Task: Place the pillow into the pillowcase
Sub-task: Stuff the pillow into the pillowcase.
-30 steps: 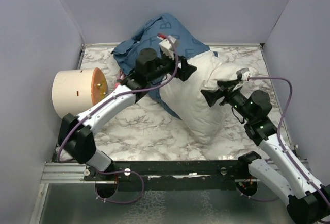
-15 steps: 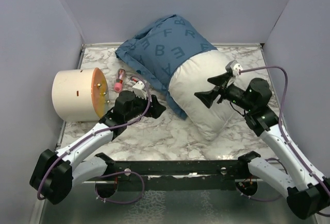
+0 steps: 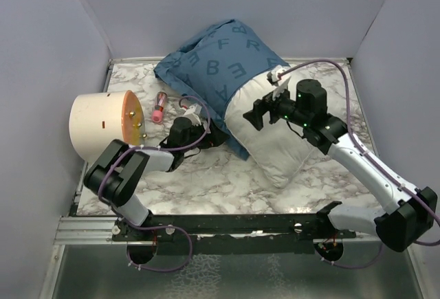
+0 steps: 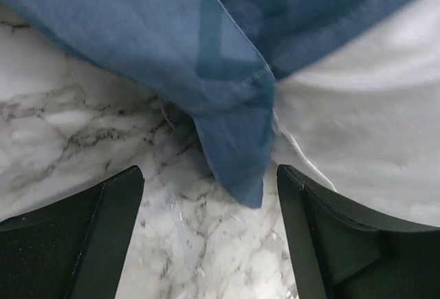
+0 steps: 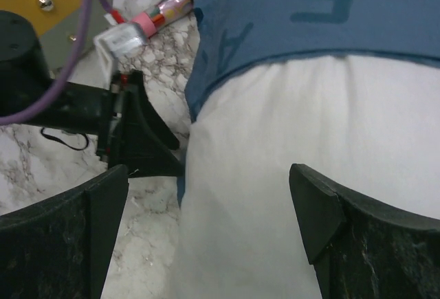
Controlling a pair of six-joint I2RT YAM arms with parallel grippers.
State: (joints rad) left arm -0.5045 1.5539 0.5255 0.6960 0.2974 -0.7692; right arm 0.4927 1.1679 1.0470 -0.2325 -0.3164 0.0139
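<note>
Pillow [image 3: 275, 144] lies across the middle of the table [image 3: 199, 175], with its long axis running from 11 o'clock to 5 o'clock. Its 11 o'clock end is inside the blue lettered case [image 3: 220, 58]. Its bare white end points to 5 o'clock. The case's hem crosses the pillow about midway, and the covered half lies by the table's back edge at 12 o'clock.

My left pincer [image 3: 214, 134] sits low on the marble at the pillow's 9 o'clock side, right at the hem. Its jaws are spread wide and grip nothing. From my left wrist, a loose blue corner of the hem hangs down between my fingers [image 4: 103, 230], touching neither as far as I can see. The white pillow bulges in at 2 o'clock, beside the right finger.

My right pincer [image 3: 256, 113] is over the bare half of the pillow, just on the 5 o'clock side of the hem, pointing toward 9 o'clock. Its jaws are fully spread and empty. I cannot tell whether it touches the fabric. From that wrist, white pillow fills the gap between the fingers, the hem runs across at 12 o'clock, and my left pincer shows at 9 o'clock.

A cream drum [image 3: 103, 124] stands at the table's 9 o'clock edge, with a pink tube [image 3: 159, 106] between it and the case.
</note>
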